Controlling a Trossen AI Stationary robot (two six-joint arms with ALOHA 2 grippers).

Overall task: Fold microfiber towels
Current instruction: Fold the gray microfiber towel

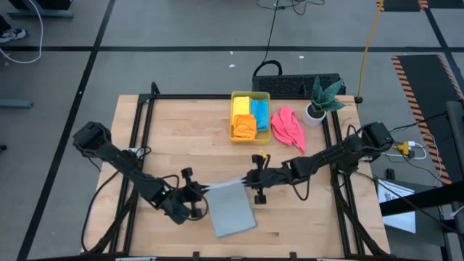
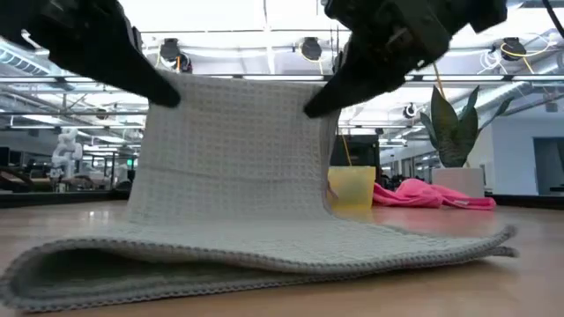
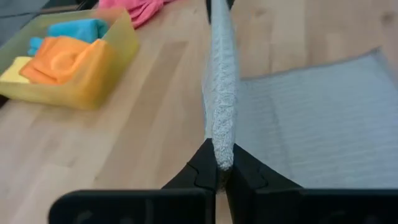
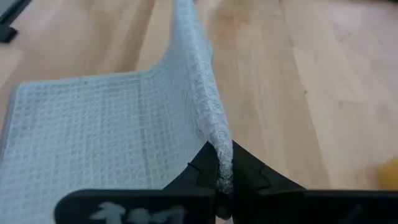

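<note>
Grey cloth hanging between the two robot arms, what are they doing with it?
The two arms are folding the light grey towel on the wooden table. The left gripper and the right gripper each pinch a corner of one edge and hold it up, while the rest lies flat. The yellow bin holds the yellow towel, orange towel and blue towel. The pink towel lies crumpled beside it.

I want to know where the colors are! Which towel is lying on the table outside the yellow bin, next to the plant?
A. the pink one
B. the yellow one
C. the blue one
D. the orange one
A: the pink towel lies crumpled on the table between the yellow bin and the plant, while the orange, blue and yellow ones sit inside the bin.
</note>
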